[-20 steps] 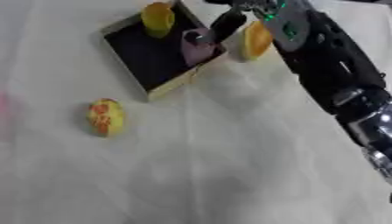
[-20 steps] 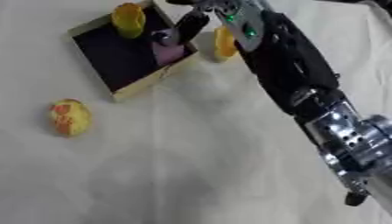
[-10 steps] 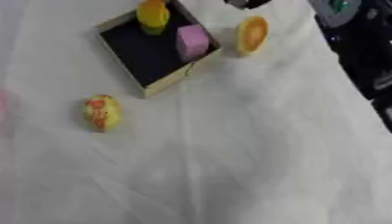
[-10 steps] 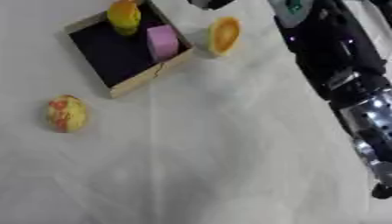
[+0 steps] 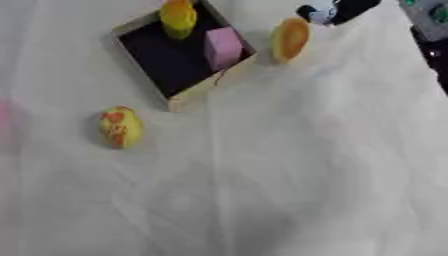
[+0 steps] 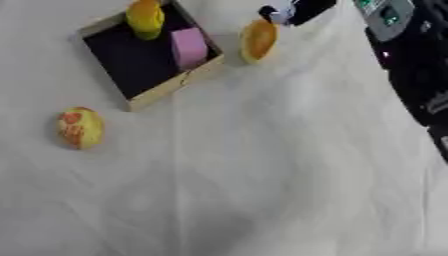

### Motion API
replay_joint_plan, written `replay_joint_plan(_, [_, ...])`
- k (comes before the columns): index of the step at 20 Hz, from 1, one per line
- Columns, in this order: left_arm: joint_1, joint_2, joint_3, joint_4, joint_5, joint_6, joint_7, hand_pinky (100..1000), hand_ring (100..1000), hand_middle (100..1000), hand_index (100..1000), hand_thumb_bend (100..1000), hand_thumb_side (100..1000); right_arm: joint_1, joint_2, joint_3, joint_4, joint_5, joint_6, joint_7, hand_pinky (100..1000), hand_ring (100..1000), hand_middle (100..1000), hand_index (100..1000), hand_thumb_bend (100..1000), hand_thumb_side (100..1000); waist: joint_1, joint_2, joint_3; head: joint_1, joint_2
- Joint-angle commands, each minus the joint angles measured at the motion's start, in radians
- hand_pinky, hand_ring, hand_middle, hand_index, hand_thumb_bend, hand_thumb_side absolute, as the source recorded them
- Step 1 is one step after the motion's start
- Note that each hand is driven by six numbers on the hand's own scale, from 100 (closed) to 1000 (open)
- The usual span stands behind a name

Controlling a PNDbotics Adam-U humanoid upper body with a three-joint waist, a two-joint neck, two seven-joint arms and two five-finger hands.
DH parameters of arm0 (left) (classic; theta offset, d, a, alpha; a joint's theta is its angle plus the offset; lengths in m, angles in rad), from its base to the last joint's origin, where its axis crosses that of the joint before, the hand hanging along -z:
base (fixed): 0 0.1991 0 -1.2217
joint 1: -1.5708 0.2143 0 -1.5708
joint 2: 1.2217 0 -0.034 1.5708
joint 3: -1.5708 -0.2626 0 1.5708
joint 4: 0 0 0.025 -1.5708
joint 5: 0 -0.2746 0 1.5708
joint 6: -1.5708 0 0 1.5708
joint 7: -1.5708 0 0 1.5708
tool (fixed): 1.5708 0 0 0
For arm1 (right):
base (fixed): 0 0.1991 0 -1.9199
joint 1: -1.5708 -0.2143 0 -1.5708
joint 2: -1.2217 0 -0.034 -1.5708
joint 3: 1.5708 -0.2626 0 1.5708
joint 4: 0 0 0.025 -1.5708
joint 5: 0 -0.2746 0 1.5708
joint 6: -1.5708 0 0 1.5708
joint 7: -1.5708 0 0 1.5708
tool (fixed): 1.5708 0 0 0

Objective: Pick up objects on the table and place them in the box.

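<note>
A wooden box [image 5: 210, 83] with a dark inside lies askew at the upper left. Inside it a yellow object [image 5: 178, 17] stands at the far end and a pink block [image 5: 223, 46] leans against the right wall. An orange rounded object [image 5: 290, 39] lies on the cloth just right of the box. A yellow object with red marks [image 5: 120, 126] sits on the cloth below and left of the box. Only part of my right hand [image 6: 293, 10] shows at the top edge, above the orange object and apart from it, holding nothing. My left hand is out of sight.
My right arm [image 6: 411, 60], black with a grey panel, runs down the right edge. A white creased cloth [image 5: 262, 190] covers the table. A faint pink patch [image 5: 4, 120] shows at the left edge.
My right hand has let go of the pink block, which now rests in the box, and has drawn back up and right. The whole picture has hardly shifted.
</note>
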Motion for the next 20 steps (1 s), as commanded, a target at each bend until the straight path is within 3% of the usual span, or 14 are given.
replay_joint_plan(1, [-0.006,0.022,0.006,-0.015,-0.006,0.0,0.001,716,668,655,815,100,564,-0.008,-0.043,-0.006,-0.016,0.011,-0.012,0.006,970,1000,924,1000,250,429,0.013,-0.031,-0.002,-0.001,-0.014])
replay_joint_plan(13, [-0.009,0.015,0.005,-0.015,-0.006,-0.001,-0.001,717,668,655,814,100,563,-0.002,-0.026,0.003,-0.01,0.038,-0.01,0.007,981,1000,935,1000,281,534,0.024,-0.014,-0.001,-0.032,-0.092])
replay_joint_plan(20, [-0.013,0.012,0.004,-0.015,-0.009,-0.003,-0.003,718,668,653,814,100,562,0.0,-0.019,0.013,0.005,0.088,-0.016,0.009,982,1000,937,1000,319,601,0.025,0.003,0.011,-0.04,-0.097])
